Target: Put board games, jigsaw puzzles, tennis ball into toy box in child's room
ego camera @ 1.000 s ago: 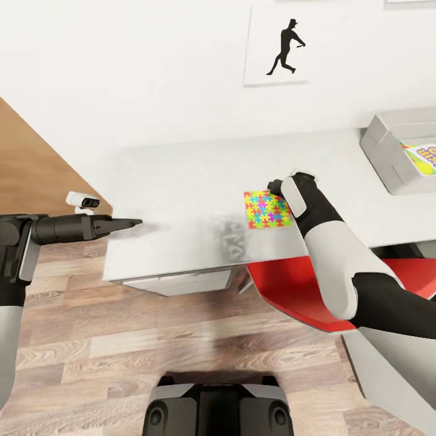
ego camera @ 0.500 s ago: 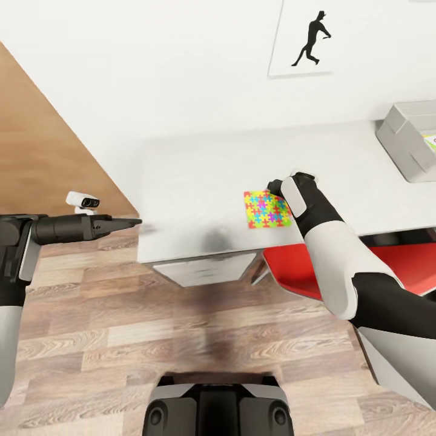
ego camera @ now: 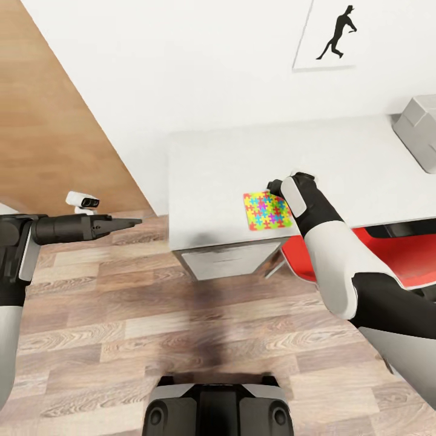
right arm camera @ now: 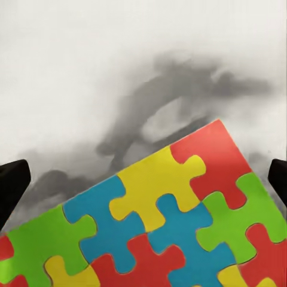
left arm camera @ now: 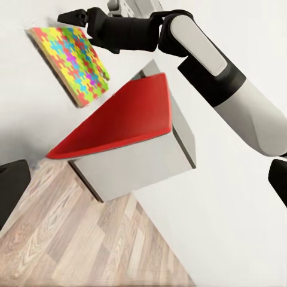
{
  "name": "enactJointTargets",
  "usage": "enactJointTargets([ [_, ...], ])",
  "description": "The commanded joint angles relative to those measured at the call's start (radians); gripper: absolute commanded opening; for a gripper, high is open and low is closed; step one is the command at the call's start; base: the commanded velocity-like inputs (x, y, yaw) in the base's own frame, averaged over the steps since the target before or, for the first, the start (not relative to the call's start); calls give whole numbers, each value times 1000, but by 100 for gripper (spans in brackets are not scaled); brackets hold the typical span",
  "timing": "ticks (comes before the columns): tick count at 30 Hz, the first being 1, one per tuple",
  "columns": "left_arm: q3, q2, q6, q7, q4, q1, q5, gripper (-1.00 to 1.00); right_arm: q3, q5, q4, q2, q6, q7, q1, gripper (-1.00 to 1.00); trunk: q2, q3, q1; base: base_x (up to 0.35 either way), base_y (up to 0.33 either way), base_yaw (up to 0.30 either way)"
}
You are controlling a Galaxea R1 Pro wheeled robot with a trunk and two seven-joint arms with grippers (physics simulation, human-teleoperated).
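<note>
A white table [ego camera: 224,163] stands against the far wall on wood-plank floor [ego camera: 121,327]. At its far right edge sits a grey box [ego camera: 418,130].

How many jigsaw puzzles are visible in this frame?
1. The jigsaw puzzle is at the right claw, above the white table near its front edge. The task names two; the second may lie beyond the picture's edge or in the grey toy box.
</note>
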Motion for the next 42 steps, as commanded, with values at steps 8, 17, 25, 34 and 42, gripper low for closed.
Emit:
enactJointTargets([
  [8,0,1,11,-4,0,0,0,100,-3,-11,0,1,1,-8,-1,100,-2,-1,0,-93,279,0],
  [17,-1,1,11,-4,0,0,0,100,-3,-11,0,0,2,-8,-1,100,-2,-1,0,-80,283,0],
  [25,-1,1,11,-4,0,0,0,100,-3,-11,0,0,1,-8,-1,100,-2,-1,0,-23,236,0],
  [34,-2,0,11,-4,0,0,0,100,-3,-11,1,0,0,-8,0,100,-2,-1,0,-1,23,0],
  [42,-3,0,11,-4,0,0,0,100,-3,-9,-8,2,3,-10,-2,100,-2,-1,0,0,0,0],
])
